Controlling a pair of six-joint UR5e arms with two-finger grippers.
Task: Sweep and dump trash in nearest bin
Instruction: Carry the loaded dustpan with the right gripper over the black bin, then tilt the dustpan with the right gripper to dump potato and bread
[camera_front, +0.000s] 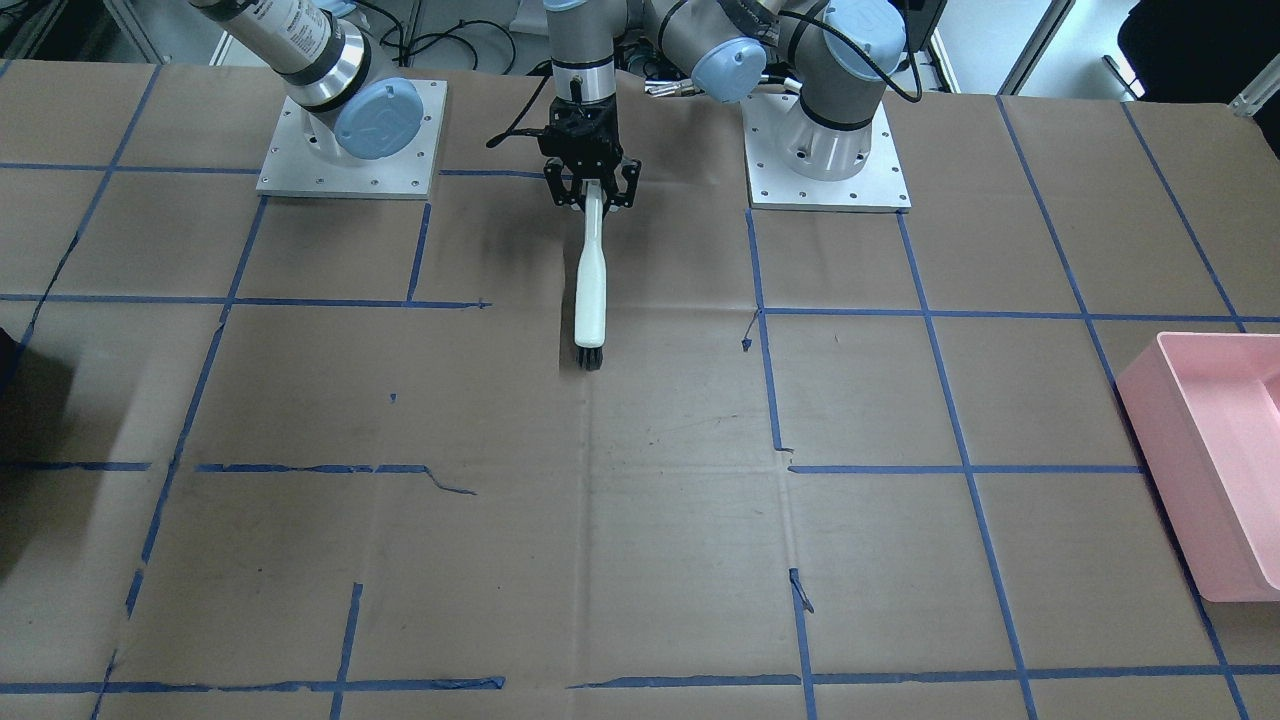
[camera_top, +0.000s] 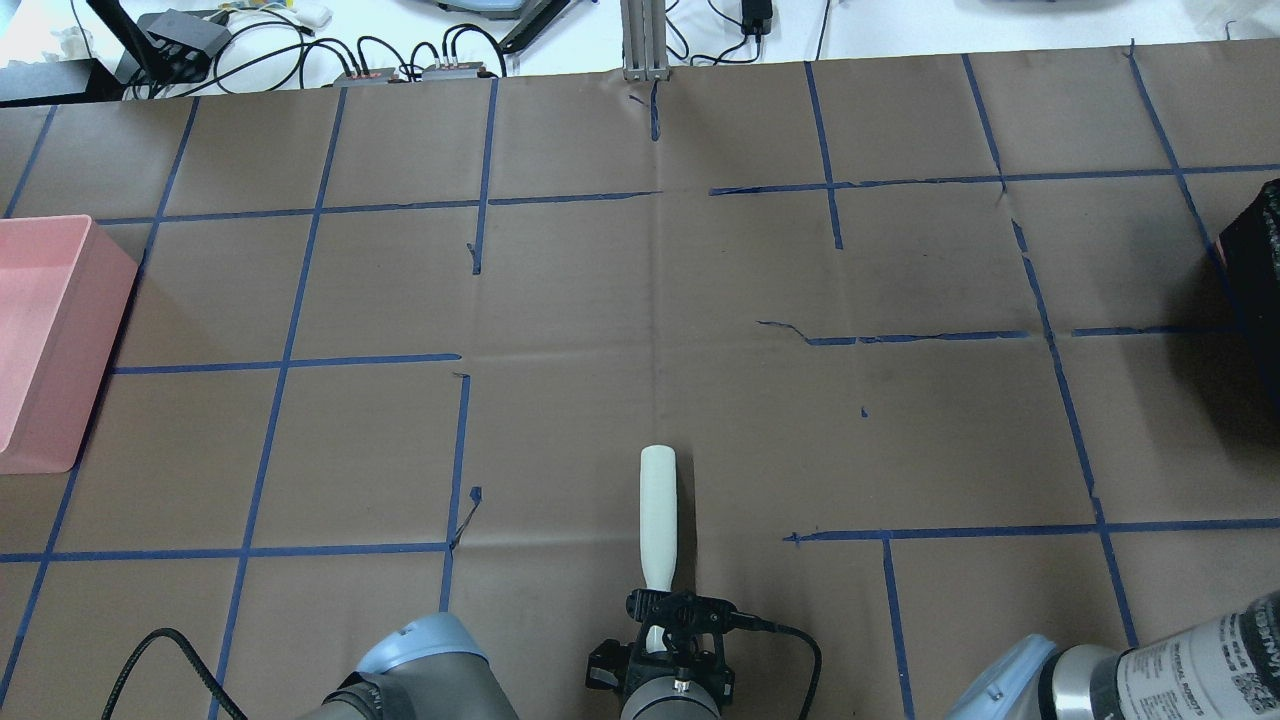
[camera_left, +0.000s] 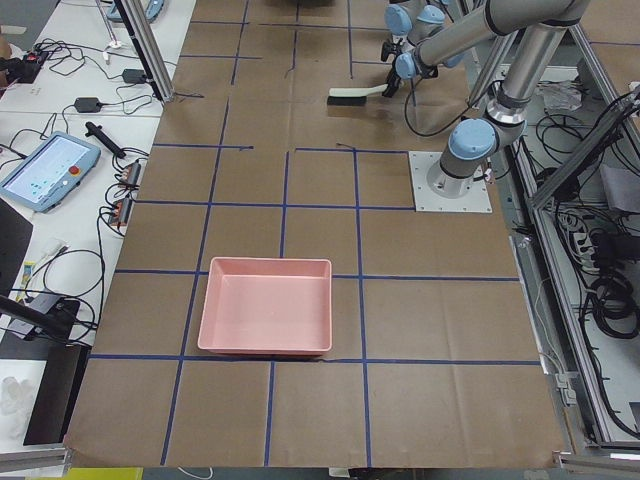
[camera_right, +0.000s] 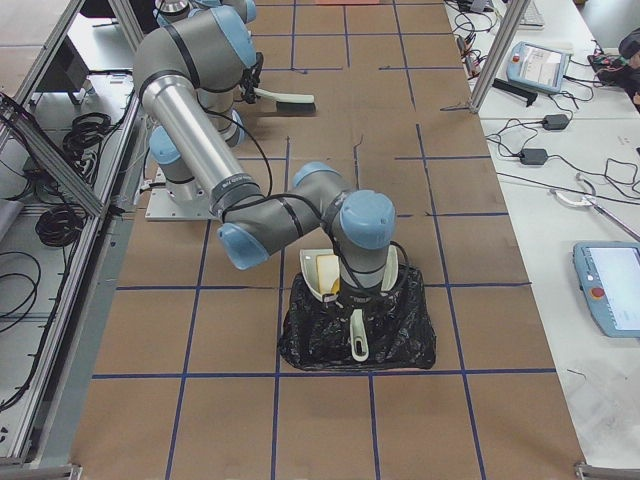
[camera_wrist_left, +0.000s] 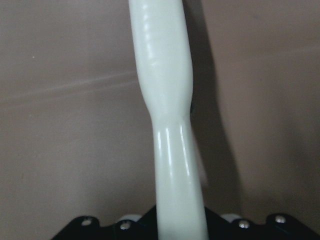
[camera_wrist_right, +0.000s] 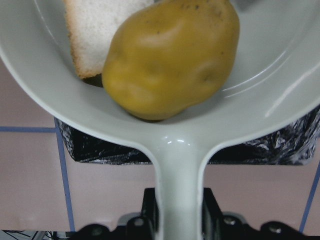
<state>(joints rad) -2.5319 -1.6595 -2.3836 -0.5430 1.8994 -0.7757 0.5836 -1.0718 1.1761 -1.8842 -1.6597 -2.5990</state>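
A yellow-brown potato (camera_wrist_right: 170, 55) and one piece of white bread (camera_wrist_right: 92, 30) lie in a white dustpan (camera_wrist_right: 265, 100). A second bread piece does not show. My right gripper (camera_wrist_right: 177, 222) is shut on the dustpan's handle and holds the pan above a black bag-lined bin (camera_wrist_right: 100, 147), as the exterior right view (camera_right: 400, 335) also shows. My left gripper (camera_front: 591, 192) is shut on the handle of a white brush (camera_front: 589, 290), whose black bristles rest on the table near the robot's base. The brush also shows in the overhead view (camera_top: 658, 515) and the left wrist view (camera_wrist_left: 167, 100).
A pink bin (camera_front: 1215, 455) stands at the table's end on my left, seen also in the overhead view (camera_top: 40, 330) and the exterior left view (camera_left: 265, 305). The black bin (camera_top: 1250, 260) stands at the table's right end. Brown paper with blue tape lines covers the table.
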